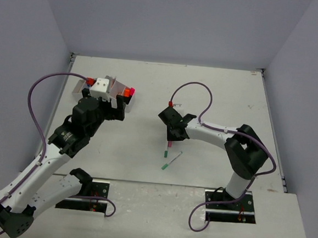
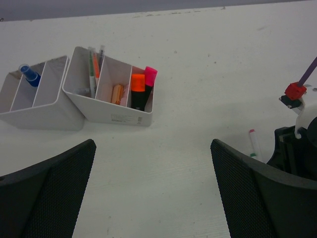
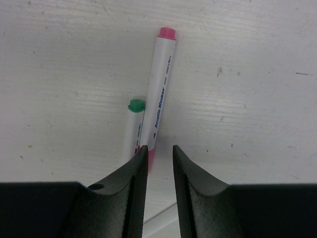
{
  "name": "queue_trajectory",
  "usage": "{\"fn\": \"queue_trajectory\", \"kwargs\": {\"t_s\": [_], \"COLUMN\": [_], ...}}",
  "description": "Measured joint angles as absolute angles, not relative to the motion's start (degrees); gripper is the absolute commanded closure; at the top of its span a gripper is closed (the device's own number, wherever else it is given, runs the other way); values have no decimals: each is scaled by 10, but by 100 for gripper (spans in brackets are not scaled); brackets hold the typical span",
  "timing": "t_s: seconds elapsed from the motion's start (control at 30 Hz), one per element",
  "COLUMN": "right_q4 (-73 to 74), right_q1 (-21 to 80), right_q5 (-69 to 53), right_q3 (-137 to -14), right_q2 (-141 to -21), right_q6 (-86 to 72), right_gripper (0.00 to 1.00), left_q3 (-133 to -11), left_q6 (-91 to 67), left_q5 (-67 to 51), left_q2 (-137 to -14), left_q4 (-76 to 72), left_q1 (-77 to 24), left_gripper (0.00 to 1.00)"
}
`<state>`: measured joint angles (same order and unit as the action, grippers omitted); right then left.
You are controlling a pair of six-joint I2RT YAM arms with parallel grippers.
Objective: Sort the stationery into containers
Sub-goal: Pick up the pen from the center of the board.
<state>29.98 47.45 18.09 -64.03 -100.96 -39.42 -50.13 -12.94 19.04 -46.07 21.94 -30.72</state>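
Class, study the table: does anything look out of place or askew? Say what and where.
A pink-capped marker and a green-capped marker lie loose on the table by the right gripper, outside the organisers, which sit askew to each other.

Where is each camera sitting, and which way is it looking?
Top camera: high behind the arms, looking down on the table; left arm and right arm both show.
Left wrist camera: on the left arm, looking across the table at the white organisers; left claw fills the bottom corners.
Right wrist camera: on the right arm, looking down close at the pink-capped marker and green-capped marker; right claw at the bottom.
Shared: top and left wrist both see the organisers.
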Motion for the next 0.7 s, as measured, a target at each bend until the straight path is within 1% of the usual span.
{"fn": "queue_trajectory", "kwargs": {"t_s": [0.2,0.27,0.4,0.43,0.47,0.5,0.53,0.57,0.7], "right_q4": [296,291,286,284,281,279,278,277,276], "right_q1": [473,472,471,471,471,470,470,469,468], "right_q5": [178,174,169,169,168,168,168,168,168], "right_q3": [-640,-640,-640,-641,-642,-642,-642,-642,-642], "right_q2": [-1015,-1021,-1037,-1041,-1042,-1043,-1043,-1043,-1043], "right_q6": [-394,-394,-395,-395,-395,-395,-395,-396,-397], "right_gripper": [72,75,77,79,86,87,98,100,100], "left_q3": [-498,-498,-497,-497,-497,-497,-496,-496,-496], "left_q6": [-126,-126,-124,-124,-124,-124,-124,-124,-125], "left_q5": [194,194,195,195,196,196,196,196,195], "left_q2": [-461,-461,-461,-461,-461,-461,-461,-461,-462], "left_q4": [220,220,220,220,220,220,220,220,220], "left_q1": [-307,-307,-307,-307,-307,-307,-307,-307,-307], "left_gripper": [0,0,0,0,0,0,0,0,0]}}
